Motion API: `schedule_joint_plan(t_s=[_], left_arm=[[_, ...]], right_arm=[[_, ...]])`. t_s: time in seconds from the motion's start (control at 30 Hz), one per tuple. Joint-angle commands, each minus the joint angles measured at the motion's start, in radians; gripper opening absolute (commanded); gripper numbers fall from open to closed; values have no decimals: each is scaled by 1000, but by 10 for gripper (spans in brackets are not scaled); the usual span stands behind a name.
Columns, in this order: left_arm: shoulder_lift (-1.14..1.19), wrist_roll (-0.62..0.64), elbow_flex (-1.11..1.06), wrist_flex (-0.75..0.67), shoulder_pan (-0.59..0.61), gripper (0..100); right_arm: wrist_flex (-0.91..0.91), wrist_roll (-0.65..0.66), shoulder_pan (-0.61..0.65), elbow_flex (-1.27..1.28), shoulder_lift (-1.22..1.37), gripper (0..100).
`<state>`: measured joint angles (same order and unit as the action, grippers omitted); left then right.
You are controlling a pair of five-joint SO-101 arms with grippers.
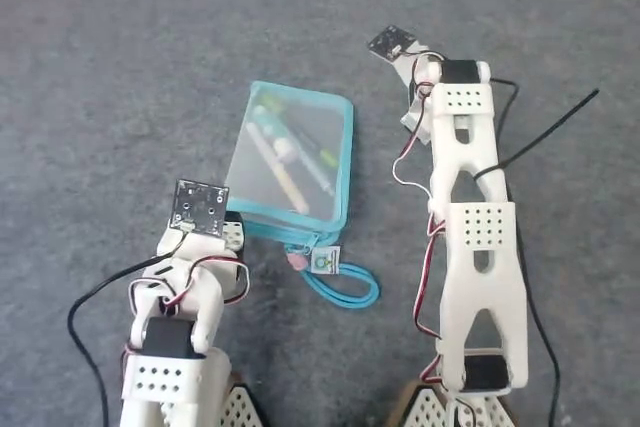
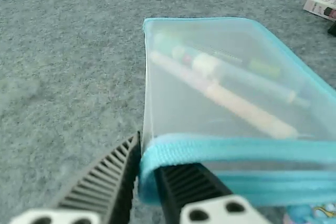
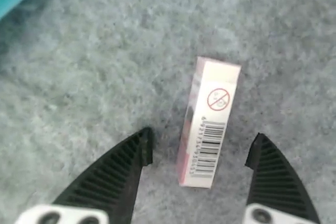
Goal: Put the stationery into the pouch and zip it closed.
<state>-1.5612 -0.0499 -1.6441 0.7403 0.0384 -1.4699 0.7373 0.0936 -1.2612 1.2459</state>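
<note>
Pouch [image 2: 220, 93], zip end cut off

The pouch [image 2: 226, 108] caught at one corner by the left claw [image 2: 147, 161]
Jaws pinch its teal trim. From the claw, the clear pouch with pens [image 2: 231, 95] inside stretches toward one o'clock across the grey bench [image 2: 63, 77]; a small pink box [image 2: 321, 5] lies farther off at two o'clock.

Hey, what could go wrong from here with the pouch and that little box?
1. The right gripper straddles the small box with open jaws. If it closes off-centre, it could tip the box or nudge it away.
2. The left gripper pinches only one corner of the zipper edge of the pouch, so the pouch might slip or swing when pushed.
</note>
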Motion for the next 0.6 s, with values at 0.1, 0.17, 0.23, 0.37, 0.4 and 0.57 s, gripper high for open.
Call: schedule_joint_plan(t_s=[0.1,0.17,0.23,0.37,0.4,0.57], left_arm=[[-8,12,5,-38,-8,12],[-8,12,5,-38,-8,12],[-8,12,5,-38,-8,12],[-8,12,5,-38,-8,12],[-8,12,5,-38,-8,12],[-8,12,-1,-58,-2,12]], right_arm=[[-8,8,-31,-60,28,198],[-25,11,-39,-58,28,147],[-67,12,-48,-58,25,106],[-174,8,-54,-78,19,54],[-211,8,-54,-98,19,46],[-334,-78,-59,-222,12,6]])
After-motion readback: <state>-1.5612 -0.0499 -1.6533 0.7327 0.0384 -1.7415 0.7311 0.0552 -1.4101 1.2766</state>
